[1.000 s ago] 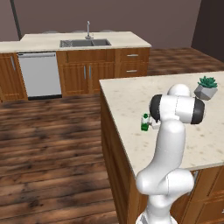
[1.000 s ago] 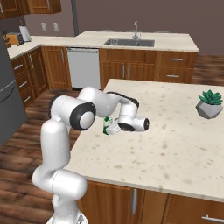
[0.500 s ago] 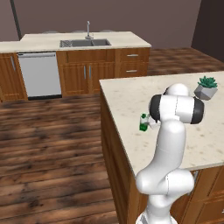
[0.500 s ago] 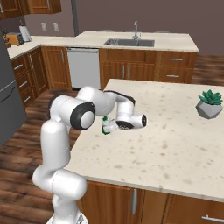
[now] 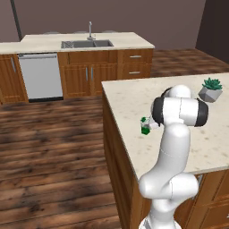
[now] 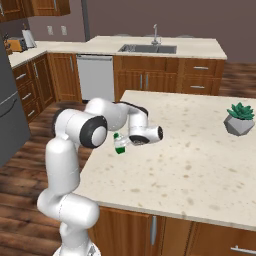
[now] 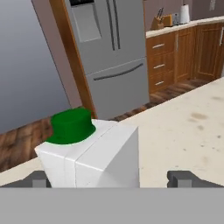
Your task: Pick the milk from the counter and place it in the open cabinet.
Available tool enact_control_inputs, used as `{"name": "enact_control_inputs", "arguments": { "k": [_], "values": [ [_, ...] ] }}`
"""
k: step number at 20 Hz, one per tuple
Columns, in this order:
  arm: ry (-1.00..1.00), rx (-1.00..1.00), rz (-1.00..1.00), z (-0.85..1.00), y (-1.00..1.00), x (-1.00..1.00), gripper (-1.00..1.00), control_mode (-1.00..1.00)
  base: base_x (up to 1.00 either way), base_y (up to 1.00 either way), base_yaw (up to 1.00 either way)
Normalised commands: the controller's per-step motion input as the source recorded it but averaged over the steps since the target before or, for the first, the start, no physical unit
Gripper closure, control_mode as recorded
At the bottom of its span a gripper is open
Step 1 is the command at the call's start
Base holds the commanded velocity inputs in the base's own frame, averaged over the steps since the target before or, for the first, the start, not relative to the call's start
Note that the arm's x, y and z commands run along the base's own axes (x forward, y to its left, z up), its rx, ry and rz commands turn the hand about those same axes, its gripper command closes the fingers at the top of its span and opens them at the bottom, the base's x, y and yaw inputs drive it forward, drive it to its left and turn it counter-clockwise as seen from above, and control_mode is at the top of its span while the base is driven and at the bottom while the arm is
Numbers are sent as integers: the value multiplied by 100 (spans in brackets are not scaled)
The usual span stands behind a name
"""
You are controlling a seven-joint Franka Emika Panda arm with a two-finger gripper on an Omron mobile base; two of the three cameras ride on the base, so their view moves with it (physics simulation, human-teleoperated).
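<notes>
the small white milk carton with a green cap stands near the left edge of the beige speckled stone tabletop. the hand is open, a fingertip on either side of it, not yet closed. grasping, lifting and placing in the cabinet all remain.

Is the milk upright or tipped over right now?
Upright. The milk stands on the counter with its green cap on top and green band at the bottom; the hand view shows the cap uppermost.

Milk between spread tool tips; counter beyond bare; plant far.
</notes>
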Motion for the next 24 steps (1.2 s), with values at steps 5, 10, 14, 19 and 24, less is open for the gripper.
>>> {"name": "enact_control_inputs", "arguments": {
  "k": [5, 10, 14, 19, 24],
  "values": [
    [4, 0, 0, -8, 16, 0, 100, -100, 0, 0, 0],
    [0, 0, 0, -4, 1, 0, 100, -100, 0, 0, 0],
    [0, 4, 0, 13, 0, 0, 100, -100, 0, 0, 0],
    [0, 5, 0, 62, -6, -4, 100, -100, 0, 0, 0],
    [0, 4, 0, 78, -21, -17, 100, -100, 0, 0, 0]
  ]
}}
